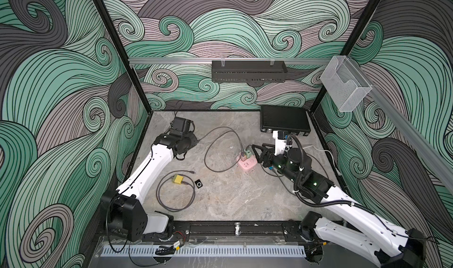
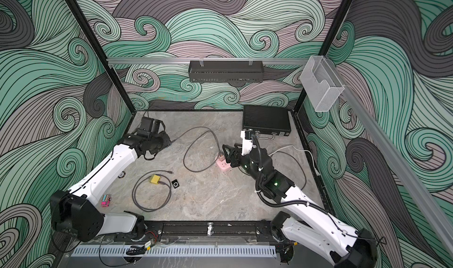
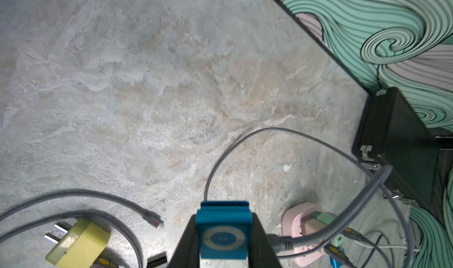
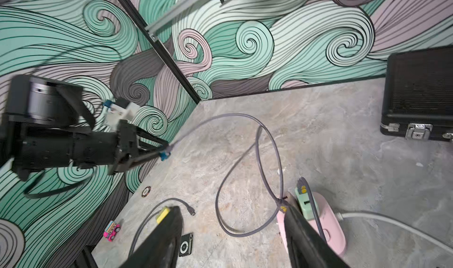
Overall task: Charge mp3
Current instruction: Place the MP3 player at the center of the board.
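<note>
Over the marble tabletop, the right pincer gapes wide and empty beside the pink power strip and its green adapter. Only the wrist views reveal what the top views hide: the left pincer, narrowly parted, clamps a blue mp3 player, raised off the tabletop, a grey cable meeting its side. A black mp3 player lies near the yellow plug.

Swirl-print walls in teal, grey and mauve on three sides. Grey marbled floor. Black corner posts. Back-wall rail carries a black shelf; clear box on the side rail. Black case in the far corner. Light is even.
</note>
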Controlling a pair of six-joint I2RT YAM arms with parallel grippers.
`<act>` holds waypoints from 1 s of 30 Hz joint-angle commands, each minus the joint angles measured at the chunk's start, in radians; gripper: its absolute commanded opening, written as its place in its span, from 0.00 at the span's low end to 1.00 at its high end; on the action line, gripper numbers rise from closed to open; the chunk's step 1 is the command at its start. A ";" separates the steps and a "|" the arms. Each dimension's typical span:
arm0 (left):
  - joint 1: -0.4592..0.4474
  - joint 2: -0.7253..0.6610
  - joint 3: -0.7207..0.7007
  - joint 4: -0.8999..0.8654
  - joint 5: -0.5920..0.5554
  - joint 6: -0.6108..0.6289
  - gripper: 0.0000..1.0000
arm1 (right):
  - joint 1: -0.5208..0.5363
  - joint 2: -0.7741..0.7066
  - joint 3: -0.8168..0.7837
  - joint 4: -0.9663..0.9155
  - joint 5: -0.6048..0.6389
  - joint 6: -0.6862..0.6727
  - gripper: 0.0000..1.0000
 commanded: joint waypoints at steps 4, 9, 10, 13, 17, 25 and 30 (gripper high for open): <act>0.073 0.186 0.154 0.042 0.014 0.062 0.17 | -0.046 0.156 0.107 0.000 -0.111 0.021 0.64; 0.152 0.397 0.312 0.013 0.066 0.059 0.16 | -0.079 0.266 0.184 0.009 -0.158 0.010 0.63; 0.159 0.436 0.335 0.022 0.066 0.061 0.16 | -0.084 0.282 0.198 0.008 -0.164 0.007 0.63; 0.169 0.553 0.420 -0.017 0.077 0.056 0.16 | -0.096 0.320 0.235 -0.006 -0.178 -0.002 0.62; 0.167 0.627 0.410 -0.005 0.072 0.037 0.20 | -0.105 0.351 0.270 -0.051 -0.178 -0.011 0.61; 0.164 0.724 0.403 -0.008 0.005 0.032 0.22 | -0.107 0.372 0.282 -0.101 -0.198 -0.033 0.59; 0.164 0.790 0.447 -0.069 -0.040 0.044 0.31 | -0.107 0.372 0.280 -0.113 -0.218 -0.039 0.59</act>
